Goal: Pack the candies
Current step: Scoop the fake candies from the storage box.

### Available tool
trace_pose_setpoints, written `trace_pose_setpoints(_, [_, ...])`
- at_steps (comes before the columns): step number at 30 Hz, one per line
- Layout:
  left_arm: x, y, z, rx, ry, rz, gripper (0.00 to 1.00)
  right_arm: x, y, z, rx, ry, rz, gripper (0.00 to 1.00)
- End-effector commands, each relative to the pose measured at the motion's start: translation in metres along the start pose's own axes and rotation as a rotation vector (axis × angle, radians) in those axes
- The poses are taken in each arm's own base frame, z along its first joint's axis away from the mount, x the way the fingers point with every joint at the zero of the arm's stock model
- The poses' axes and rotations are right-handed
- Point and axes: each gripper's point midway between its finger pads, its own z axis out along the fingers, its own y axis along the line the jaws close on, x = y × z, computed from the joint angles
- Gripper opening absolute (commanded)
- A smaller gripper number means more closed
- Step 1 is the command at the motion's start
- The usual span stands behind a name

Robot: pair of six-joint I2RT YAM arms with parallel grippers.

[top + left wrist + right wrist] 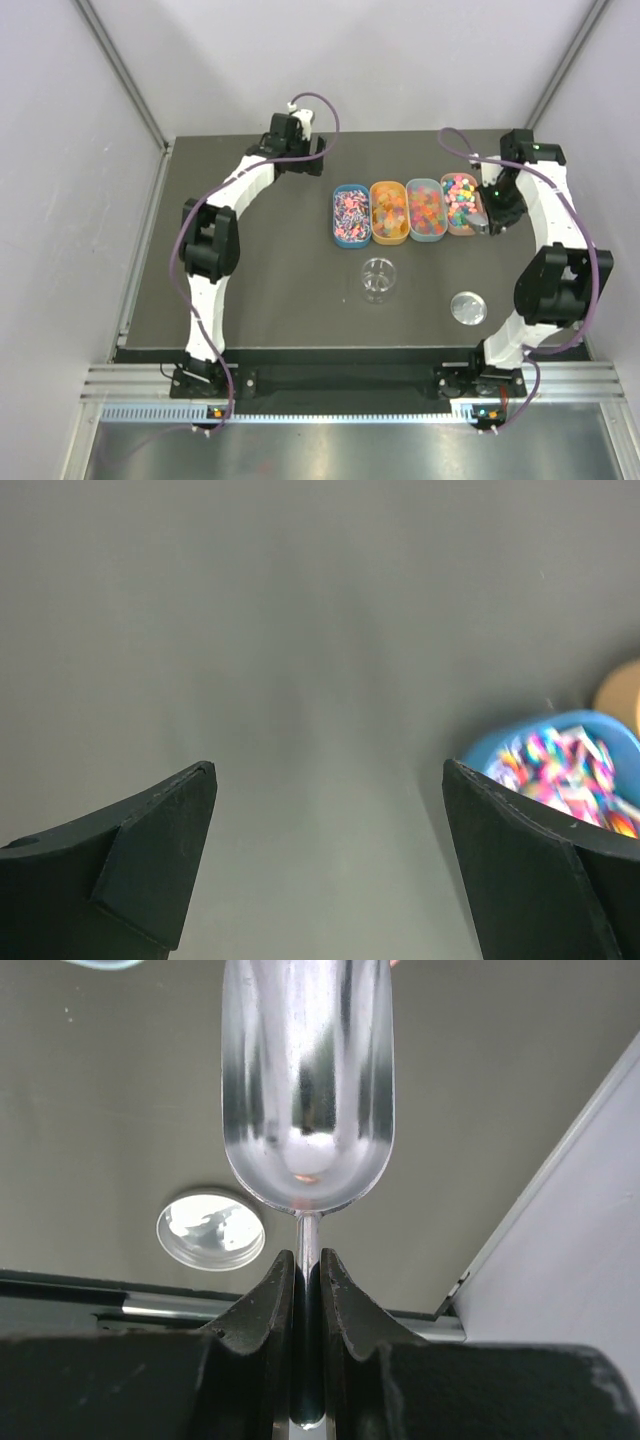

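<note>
With our right tool clamped on the scoop by its thin handle and our left tool apart, the candies sit in trays upper centre, and we risk the handle twisting and spilling a load.

four trays in a row stand toward the back of the table; jar and lid stand toward the front edge. bare surface lies left of the trays.
</note>
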Motion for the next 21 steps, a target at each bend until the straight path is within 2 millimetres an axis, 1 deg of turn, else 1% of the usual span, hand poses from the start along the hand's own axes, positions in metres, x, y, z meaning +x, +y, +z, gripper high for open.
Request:
trace_pose_setpoints(1, [-0.075,-0.009,0.005,0.077,-0.243,-0.008,0.99,-0.012,0.000,-0.003,-0.015,-0.021,0.007,0.00])
trace_pose_setpoints(2, [-0.076,-0.010,0.016,0.088,-0.251,-0.007,0.99,-0.014,-0.002,-0.001,-0.014,-0.019,0.008,0.00])
trace_pose_setpoints(4, [-0.090,-0.015,0.023,0.117,-0.301,-0.012,0.98,-0.019,-0.003,-0.004,-0.015,-0.029,0.008,0.00])
trace_pose_setpoints(5, [-0.082,-0.016,0.035,0.131,-0.291,-0.018,0.97,-0.021,-0.003,-0.001,-0.017,-0.023,0.007,0.00])
trace_pose_setpoints(6, [-0.084,-0.021,0.039,0.161,-0.301,-0.016,0.96,-0.023,-0.004,-0.001,-0.017,-0.022,0.007,0.00])
trace_pose_setpoints(8, [-0.081,-0.027,0.051,0.190,-0.302,-0.020,0.93,-0.026,-0.005,0.003,-0.020,-0.014,0.007,0.00])
trace_pose_setpoints(9, [-0.080,-0.035,0.052,0.221,-0.301,-0.014,0.93,-0.027,-0.005,0.005,-0.021,-0.013,0.008,0.00])
trace_pose_setpoints(10, [-0.075,-0.039,0.056,0.233,-0.294,-0.001,0.93,-0.028,-0.006,0.005,-0.020,-0.014,0.010,0.00])
trace_pose_setpoints(12, [-0.063,-0.053,0.062,0.273,-0.269,0.010,0.91,-0.030,-0.006,0.008,-0.021,-0.013,0.010,0.00])
trace_pose_setpoints(13, [-0.053,-0.063,0.067,0.306,-0.250,0.007,0.90,-0.032,-0.007,0.009,-0.020,-0.011,0.010,0.00])
trace_pose_setpoints(15, [-0.044,-0.072,0.073,0.332,-0.233,-0.001,0.89,-0.033,-0.008,0.012,-0.023,-0.007,0.007,0.00])
trace_pose_setpoints(16, [-0.042,-0.074,0.075,0.340,-0.231,-0.008,0.88,-0.034,-0.008,0.013,-0.021,-0.008,0.010,0.00])
trace_pose_setpoints(17, [-0.035,-0.083,0.080,0.375,-0.224,-0.003,0.87,-0.035,-0.008,0.016,-0.022,-0.004,0.008,0.00])
trace_pose_setpoints(19, [-0.034,-0.087,0.084,0.392,-0.226,-0.015,0.85,-0.037,-0.010,0.018,-0.017,-0.002,0.008,0.00])
trace_pose_setpoints(20, [-0.028,-0.089,0.089,0.404,-0.214,-0.017,0.85,-0.038,-0.011,0.020,-0.015,0.004,0.006,0.00])
trace_pose_setpoints(21, [-0.027,-0.094,0.091,0.416,-0.216,-0.015,0.85,-0.038,-0.012,0.021,-0.011,0.009,0.006,0.00])
